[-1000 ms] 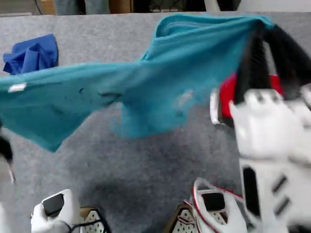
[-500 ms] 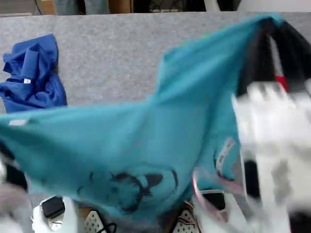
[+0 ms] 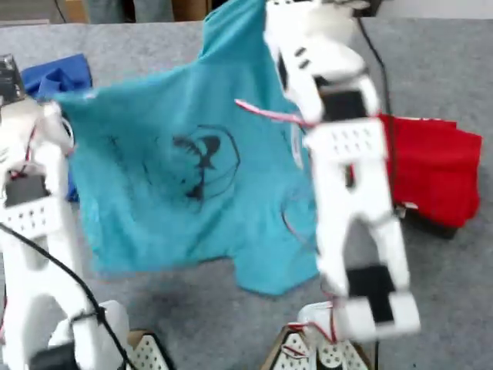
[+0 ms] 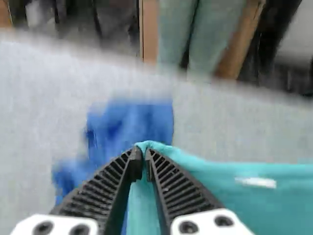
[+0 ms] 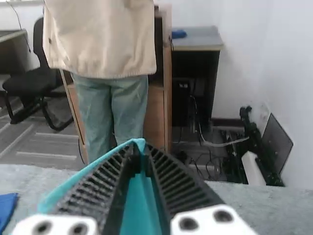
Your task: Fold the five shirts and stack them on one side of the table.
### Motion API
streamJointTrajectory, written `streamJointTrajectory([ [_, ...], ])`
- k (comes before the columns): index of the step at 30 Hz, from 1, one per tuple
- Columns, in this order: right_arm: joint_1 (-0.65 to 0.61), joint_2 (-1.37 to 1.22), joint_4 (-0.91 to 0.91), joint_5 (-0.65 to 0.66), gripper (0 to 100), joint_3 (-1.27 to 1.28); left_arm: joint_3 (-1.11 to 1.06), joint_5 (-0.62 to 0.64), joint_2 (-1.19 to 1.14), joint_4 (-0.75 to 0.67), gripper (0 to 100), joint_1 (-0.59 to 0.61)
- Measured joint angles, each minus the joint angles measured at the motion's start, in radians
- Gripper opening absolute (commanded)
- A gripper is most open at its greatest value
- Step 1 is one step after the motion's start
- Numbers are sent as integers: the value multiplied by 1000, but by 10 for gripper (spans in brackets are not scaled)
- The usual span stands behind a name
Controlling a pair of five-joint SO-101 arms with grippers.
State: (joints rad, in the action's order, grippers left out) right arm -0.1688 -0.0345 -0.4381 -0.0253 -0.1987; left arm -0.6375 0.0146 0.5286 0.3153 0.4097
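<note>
No words or numbers can be read; the teal shirt (image 3: 146, 223) bears a dark line drawing (image 3: 204, 160) on its front, a round sketch in which no letters can be made out; in the left wrist view a small white tag (image 4: 255, 182) lies on the shirt's cloth, too blurred to show any print.

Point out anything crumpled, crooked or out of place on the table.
The royal-blue cotton shirt lies crumpled and unfolded near the left edge of the grey table. The teal printed T-shirt hangs slanted between the left pincer and the right pincer, its lower hem uneven. The red folded shirt looks tidy on the right.
</note>
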Motion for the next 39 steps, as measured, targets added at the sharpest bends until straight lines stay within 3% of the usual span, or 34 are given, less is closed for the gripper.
streamJointTrajectory([
  [3,0,-155,-48,0,13,-164,117,0,-158,-18,29,0],
  [7,0,-287,-218,0,13,-417,275,0,-230,115,29,-2],
  [12,0,-367,-508,0,13,-614,304,-2,-238,273,29,-5],
  [18,0,-381,-934,17,13,-667,190,-3,-238,482,29,-37],
  [25,-11,-391,-1281,232,13,-654,-68,-3,-81,597,28,-64],
  [33,-21,-276,-1310,284,13,-327,-410,-54,175,598,28,-54],
  [39,34,25,-1175,338,13,78,-486,-63,273,600,28,43],
])
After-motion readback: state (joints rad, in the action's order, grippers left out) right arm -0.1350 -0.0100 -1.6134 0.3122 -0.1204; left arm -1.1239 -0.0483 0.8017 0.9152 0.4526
